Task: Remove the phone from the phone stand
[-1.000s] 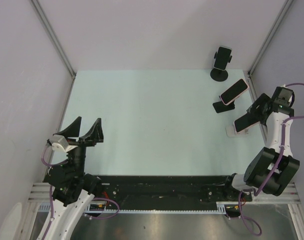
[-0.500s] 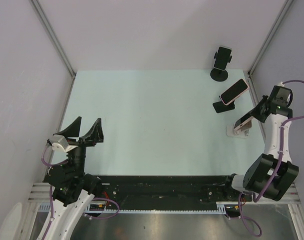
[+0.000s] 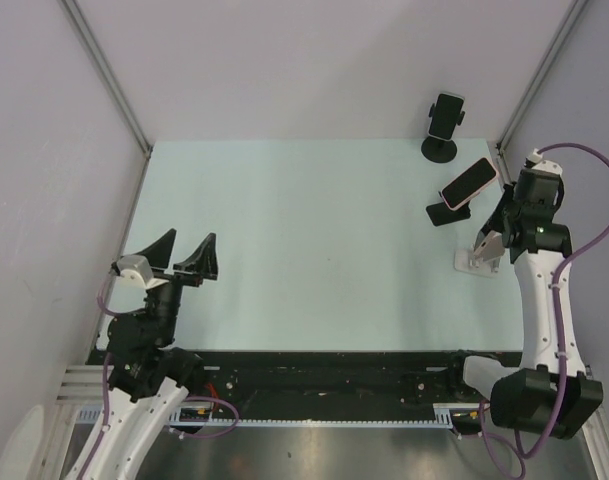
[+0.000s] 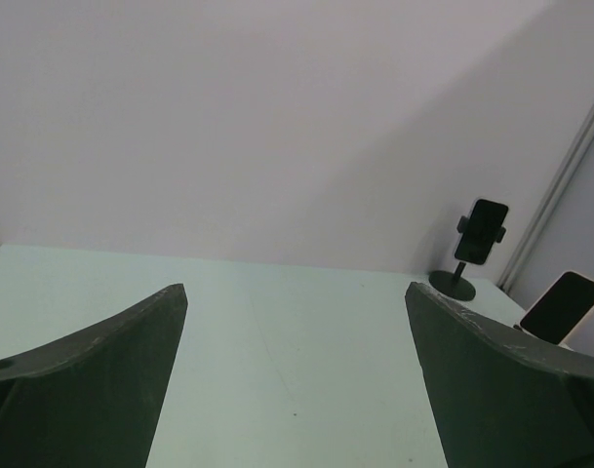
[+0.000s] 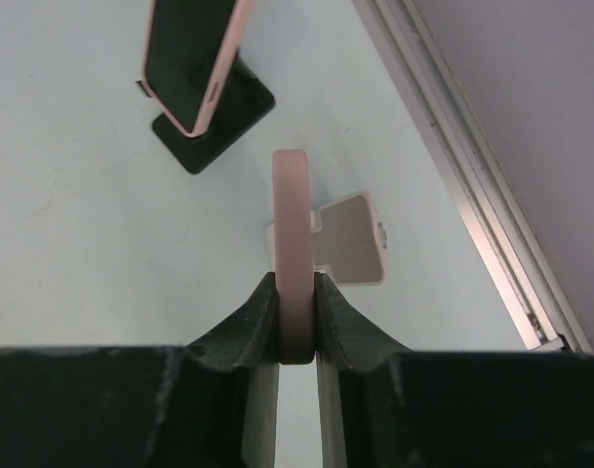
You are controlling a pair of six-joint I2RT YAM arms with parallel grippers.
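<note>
Over the white stand, the right pincer pinches the pink phone; the left pincer hangs spread.

pale green table bears a round-footed black stand, a flat black stand and a white stand

The left gripper gapes wide over the pale table. By the far wall, a black stand holds a dark phone upright. A tilted phone leans at the right.
</note>
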